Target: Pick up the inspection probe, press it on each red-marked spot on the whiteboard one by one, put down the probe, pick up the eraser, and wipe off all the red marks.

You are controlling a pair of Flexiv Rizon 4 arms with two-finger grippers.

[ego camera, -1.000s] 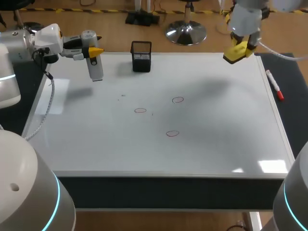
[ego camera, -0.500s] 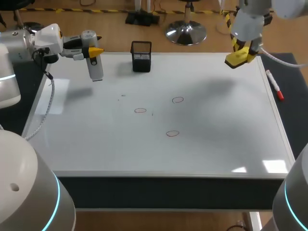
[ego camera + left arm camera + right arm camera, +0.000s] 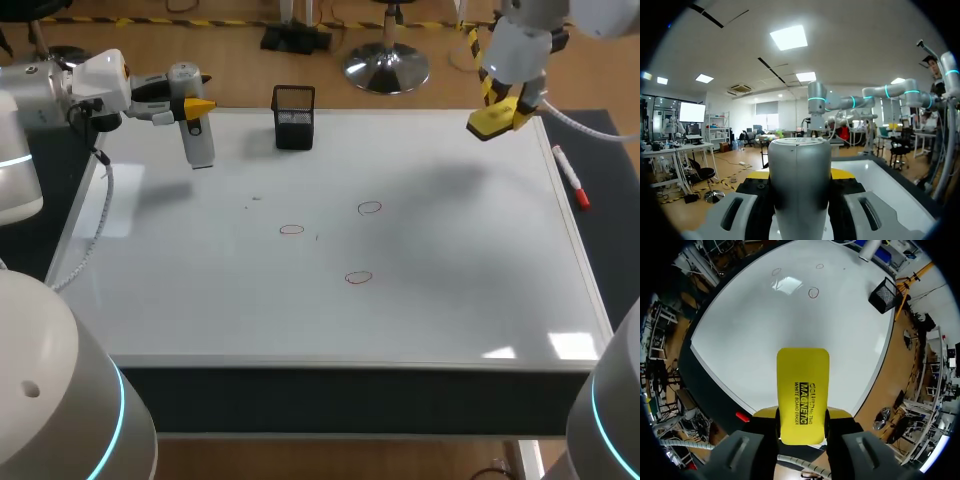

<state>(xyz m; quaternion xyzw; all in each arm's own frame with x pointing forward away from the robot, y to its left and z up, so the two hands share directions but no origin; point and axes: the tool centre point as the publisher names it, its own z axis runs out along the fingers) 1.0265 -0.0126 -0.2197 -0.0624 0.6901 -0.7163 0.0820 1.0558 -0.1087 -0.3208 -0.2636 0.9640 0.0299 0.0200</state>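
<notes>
The grey cylindrical probe hangs over the whiteboard's far left corner, with my left gripper shut on its upper end. In the left wrist view the probe fills the gap between the fingers. My right gripper is shut on the yellow eraser, held in the air above the board's far right corner. The eraser sticks out ahead of the right fingers. Three red circles are drawn mid-board; all three lie nearer to me than the eraser.
A black mesh holder stands at the board's far edge, between the two grippers. A red-capped marker lies just off the board's right edge. A cable trails from my left arm along the board's left side.
My right gripper with the eraser has shifted slightly to the right, towards the board's corner. The left arm and probe have kept still.
</notes>
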